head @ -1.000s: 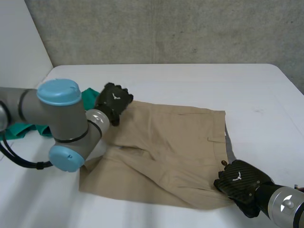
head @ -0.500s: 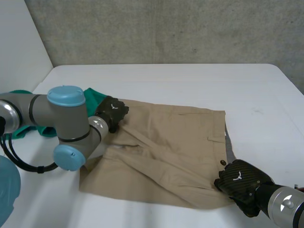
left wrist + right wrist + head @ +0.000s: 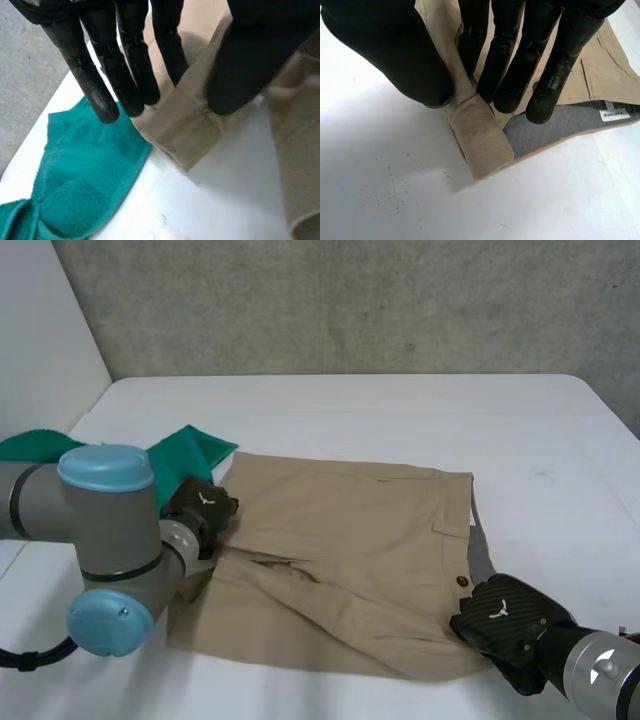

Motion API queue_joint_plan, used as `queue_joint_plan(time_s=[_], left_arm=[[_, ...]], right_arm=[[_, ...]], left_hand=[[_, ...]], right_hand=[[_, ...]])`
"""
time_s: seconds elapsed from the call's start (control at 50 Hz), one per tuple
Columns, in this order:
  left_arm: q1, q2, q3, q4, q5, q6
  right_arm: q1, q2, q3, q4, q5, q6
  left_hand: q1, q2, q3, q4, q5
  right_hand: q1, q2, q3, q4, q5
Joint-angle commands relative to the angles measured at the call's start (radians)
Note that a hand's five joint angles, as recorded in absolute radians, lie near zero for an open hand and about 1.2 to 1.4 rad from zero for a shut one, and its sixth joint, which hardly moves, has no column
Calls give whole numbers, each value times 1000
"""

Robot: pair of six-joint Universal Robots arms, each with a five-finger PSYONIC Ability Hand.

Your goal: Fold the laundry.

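Khaki shorts (image 3: pixel 350 560) lie spread flat on the white table (image 3: pixel 400 410), a little left of its middle, with the waistband to the right and the leg hems to the left. At the waistband a strip of grey lining (image 3: pixel 481 558) shows, with a dark button (image 3: pixel 461 581) beside it and a pocket flap (image 3: pixel 450 530) just beyond.

The left hand (image 3: pixel 198 510) is at the inner corner of the far leg's hem. In the left wrist view, its straight fingers (image 3: pixel 130 65) stand on one side of a raised fold of the leg hem (image 3: pixel 185 130) and its thumb (image 3: pixel 250 65) on the other. The hand pinches the cloth between them, and the pinched corner stands slightly off the table (image 3: pixel 225 200).

A green towel (image 3: pixel 180 455) lies rumpled at the left edge of the table, just beyond the left hand. Its edge touches the corner of the shorts, or nearly so; in the left wrist view it (image 3: pixel 80 175) lies past the fingertips.

The right hand (image 3: pixel 505 620) is at the near right corner, on the end of the waistband. In its wrist view the thumb (image 3: pixel 395 55) and the nearly straight fingers (image 3: pixel 510 55) close on the waistband tab (image 3: pixel 480 135), whose free end pokes out past the fingertips onto the table (image 3: pixel 395 190). The grey lining (image 3: pixel 545 130) and a small white label (image 3: pixel 615 114) lie open beside it.

A grey concrete wall (image 3: pixel 350 300) stands behind the table.
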Motion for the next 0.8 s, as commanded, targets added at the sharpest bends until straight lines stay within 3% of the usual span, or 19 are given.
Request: queue_joint_plan(time_s=[0.02, 0.18, 0.26, 0.34, 0.56, 0.62, 0.7, 0.8], left_arm=[[-12, 4, -2, 1, -27, -6], [-14, 188, -96, 13, -38, -17], [-55, 242, -168, 1, 40, -15], [-93, 245, -201, -12, 81, -15], [-90, 195, -220, -32, 81, -17], [-90, 168, -212, -26, 78, -18], [-86, 168, -206, -22, 77, -18], [-90, 252, -224, -36, 74, -18]], right_arm=[[-1, -1, 0, -5, 0, 0], [-1, -1, 0, -7, 0, 0], [-1, -1, 0, -7, 0, 0], [-2, -1, -2, -7, 0, 0], [-2, -1, -2, -8, 2, 0], [-2, -1, -2, -8, 2, 0], [-4, -1, -3, -7, 2, 0], [-4, -10, -18, -1, 0, -2]], left_hand=[[-276, -293, -295, -306, -308], [-394, -411, -413, -424, -426], [-391, -408, -410, -421, -423], [-353, -370, -372, -383, -385], [-221, -238, -240, -251, -253], [-77, -94, -97, -108, -109], [512, 495, 493, 482, 480], [513, 496, 494, 483, 481]], right_hand=[[409, 223, 195, 205, 218], [409, 223, 195, 205, 218], [409, 223, 195, 205, 218], [409, 223, 195, 205, 218], [409, 223, 195, 205, 218], [409, 223, 195, 205, 218], [409, 223, 195, 205, 218], [409, 223, 195, 205, 218]])
